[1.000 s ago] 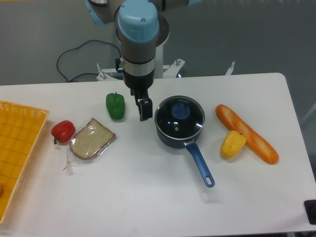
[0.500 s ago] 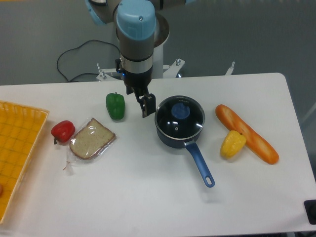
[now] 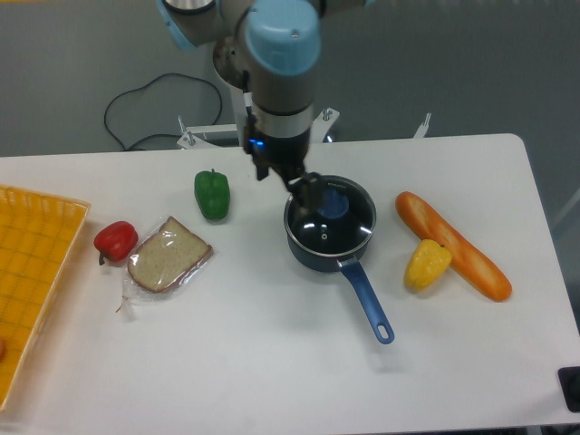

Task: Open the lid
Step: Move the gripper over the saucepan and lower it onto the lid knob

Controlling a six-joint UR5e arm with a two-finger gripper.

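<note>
The lid (image 3: 340,228) is a round clear glass disc with a metal rim and a blue centre knob (image 3: 334,205). It lies flat on the dark blue saucepan (image 3: 313,256), whose long blue handle (image 3: 368,296) points toward the front right. My gripper (image 3: 304,189) hangs over the lid's left part, just left of the knob. Its dark fingers stand apart and hold nothing. They do not touch the knob.
A green pepper (image 3: 212,193), a red pepper (image 3: 115,239) and a wrapped bread slice (image 3: 168,253) lie left of the pan. A baguette (image 3: 451,244) and a yellow pepper (image 3: 427,263) lie to its right. A yellow basket (image 3: 32,272) is at the far left edge.
My gripper has moved to the right, from the table between the green pepper and the pan to above the lid's left part. The lid and pan have not moved.
</note>
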